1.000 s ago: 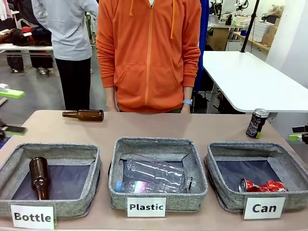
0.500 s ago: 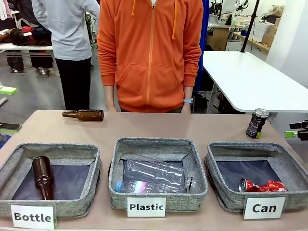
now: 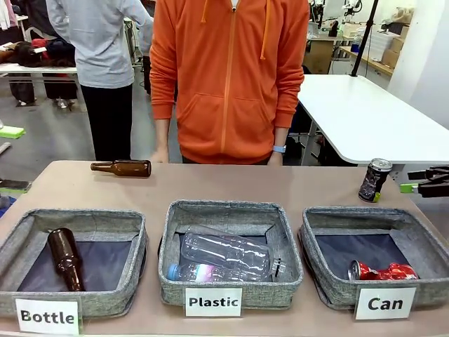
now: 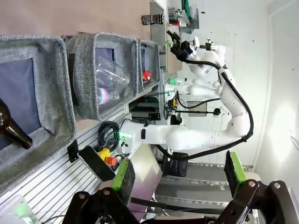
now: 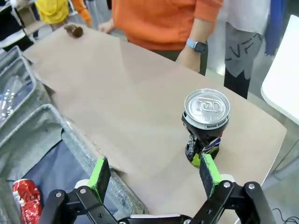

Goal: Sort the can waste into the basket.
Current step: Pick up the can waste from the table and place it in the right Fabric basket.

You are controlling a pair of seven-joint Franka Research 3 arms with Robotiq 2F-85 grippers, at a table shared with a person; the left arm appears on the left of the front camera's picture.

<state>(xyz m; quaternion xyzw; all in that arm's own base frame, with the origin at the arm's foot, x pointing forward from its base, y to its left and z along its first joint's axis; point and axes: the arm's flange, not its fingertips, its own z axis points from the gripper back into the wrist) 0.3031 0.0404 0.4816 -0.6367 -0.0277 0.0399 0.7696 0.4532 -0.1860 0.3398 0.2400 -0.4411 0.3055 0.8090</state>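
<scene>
A dark can [image 3: 374, 180] with a silver top stands upright on the table behind the right basket. In the right wrist view this can [image 5: 205, 121] is just beyond my right gripper [image 5: 154, 170], which is open, nearer its right finger. From the front, the right gripper [image 3: 419, 188] reaches in at the picture's right edge, a little right of the can. The crushed red can [image 3: 382, 271] lies inside the grey basket [image 3: 365, 214] labelled "Can". My left gripper [image 4: 178, 168] is open and holds nothing, off the table's left side.
A brown bottle [image 3: 123, 168] lies on the table at the back left. The "Bottle" basket [image 3: 77, 217] holds another brown bottle [image 3: 64, 258]. The "Plastic" basket [image 3: 228, 209] holds clear bottles. A person in an orange hoodie [image 3: 228, 77] stands at the far edge.
The right gripper has moved left, closer to the dark can. The left gripper has barely moved. The bottle in the left basket has turned a little. The person stepped slightly right.
</scene>
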